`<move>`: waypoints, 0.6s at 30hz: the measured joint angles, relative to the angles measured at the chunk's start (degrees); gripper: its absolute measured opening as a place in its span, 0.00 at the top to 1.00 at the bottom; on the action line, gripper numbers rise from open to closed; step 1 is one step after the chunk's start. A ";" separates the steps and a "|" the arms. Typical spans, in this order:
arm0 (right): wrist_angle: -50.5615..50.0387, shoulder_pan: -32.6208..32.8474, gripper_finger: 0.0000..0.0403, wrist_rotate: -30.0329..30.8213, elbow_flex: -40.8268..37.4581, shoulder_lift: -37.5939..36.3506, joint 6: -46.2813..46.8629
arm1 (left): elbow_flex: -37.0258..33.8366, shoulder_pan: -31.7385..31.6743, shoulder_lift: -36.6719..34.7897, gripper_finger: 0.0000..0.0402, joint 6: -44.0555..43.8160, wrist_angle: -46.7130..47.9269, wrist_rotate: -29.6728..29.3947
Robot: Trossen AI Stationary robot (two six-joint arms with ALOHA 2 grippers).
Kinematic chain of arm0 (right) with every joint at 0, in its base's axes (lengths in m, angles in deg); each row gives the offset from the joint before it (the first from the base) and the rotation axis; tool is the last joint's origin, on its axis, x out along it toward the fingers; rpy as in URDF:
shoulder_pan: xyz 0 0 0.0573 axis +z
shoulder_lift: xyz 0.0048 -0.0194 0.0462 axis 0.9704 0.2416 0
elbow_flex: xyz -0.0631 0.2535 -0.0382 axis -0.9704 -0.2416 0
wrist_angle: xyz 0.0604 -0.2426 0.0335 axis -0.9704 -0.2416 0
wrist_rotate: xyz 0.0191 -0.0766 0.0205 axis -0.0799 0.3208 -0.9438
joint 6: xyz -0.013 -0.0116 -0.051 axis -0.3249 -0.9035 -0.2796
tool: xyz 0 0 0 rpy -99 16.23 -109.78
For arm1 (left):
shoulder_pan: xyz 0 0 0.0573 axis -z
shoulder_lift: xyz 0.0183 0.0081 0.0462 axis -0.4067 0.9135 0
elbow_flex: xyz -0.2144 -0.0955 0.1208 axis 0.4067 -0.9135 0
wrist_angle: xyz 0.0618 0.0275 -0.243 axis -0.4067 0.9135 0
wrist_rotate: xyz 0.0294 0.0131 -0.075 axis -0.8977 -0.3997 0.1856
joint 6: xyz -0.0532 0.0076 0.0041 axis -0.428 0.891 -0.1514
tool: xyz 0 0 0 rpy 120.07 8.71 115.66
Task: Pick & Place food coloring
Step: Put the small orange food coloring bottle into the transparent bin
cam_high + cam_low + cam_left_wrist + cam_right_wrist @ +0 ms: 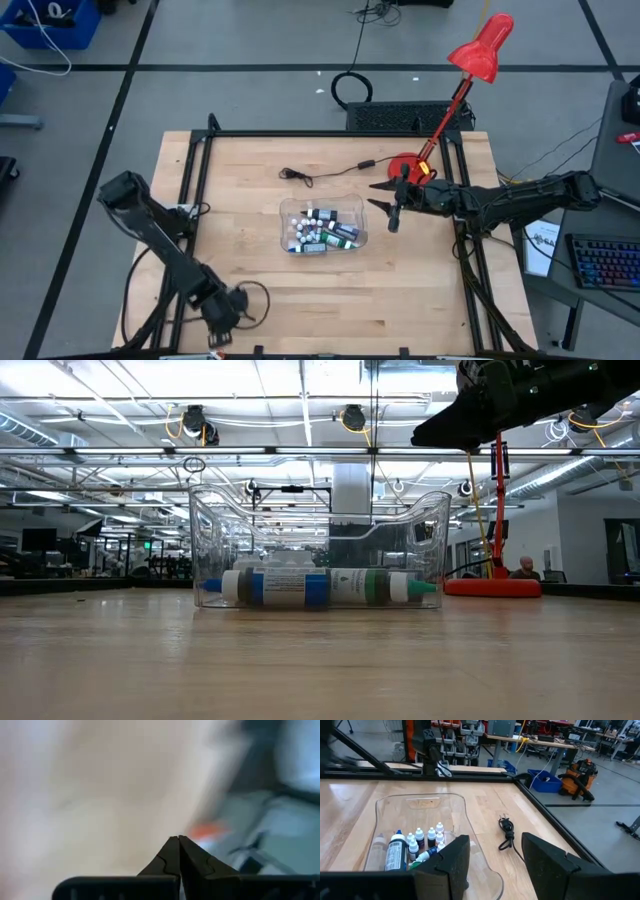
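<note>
All visible food coloring bottles (322, 234) lie in the clear tub (288, 212); none is held. The right tool (384, 196) hovers beside it, partly open, empty; the left tool (178, 840), pinched closed, waits at the counter's (240, 170) near edge.

My light wooden table (230, 190) framed by black rails, a clear plastic tub (288, 213) near its middle, a black power cord (325, 172) coiled just beyond it — a red lamp base (408, 166) at the far right edge.

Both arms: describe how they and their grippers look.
Both are dark, jointed arms. The right gripper has two black, pointed fingers with blocky stepped edges. The left gripper has matching black fingers, and black cable loops beside that arm's base.
</note>
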 joint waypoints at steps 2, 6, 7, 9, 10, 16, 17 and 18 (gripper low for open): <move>0.10 0.00 0.58 0.00 0.00 0.00 0.02 | 6.47 0.43 0.54 0.99 3.25 0.74 -5.05; 0.49 0.00 0.58 0.02 0.00 0.00 0.75 | 22.40 1.24 8.94 0.99 16.07 11.81 -7.90; 0.64 0.00 0.58 0.02 0.00 0.00 0.77 | 26.05 1.58 11.84 1.00 19.19 14.68 -6.14; 1.23 0.00 0.58 0.01 0.00 0.00 0.79 | 31.87 2.43 17.13 1.00 23.11 19.83 -2.05; 1.35 0.00 0.58 0.00 0.00 0.00 0.79 | 33.86 2.81 19.74 1.00 23.93 20.88 -0.04; 1.61 0.00 0.58 0.00 0.00 0.02 0.72 | 38.77 6.47 28.92 1.00 18.11 20.13 3.96; 1.60 0.00 0.58 -0.02 0.00 0.02 0.68 | 38.85 7.32 29.20 1.00 16.22 19.25 3.34; 1.60 0.00 0.58 -0.02 0.00 0.02 0.70 | 38.87 8.08 29.32 1.00 14.76 18.23 2.72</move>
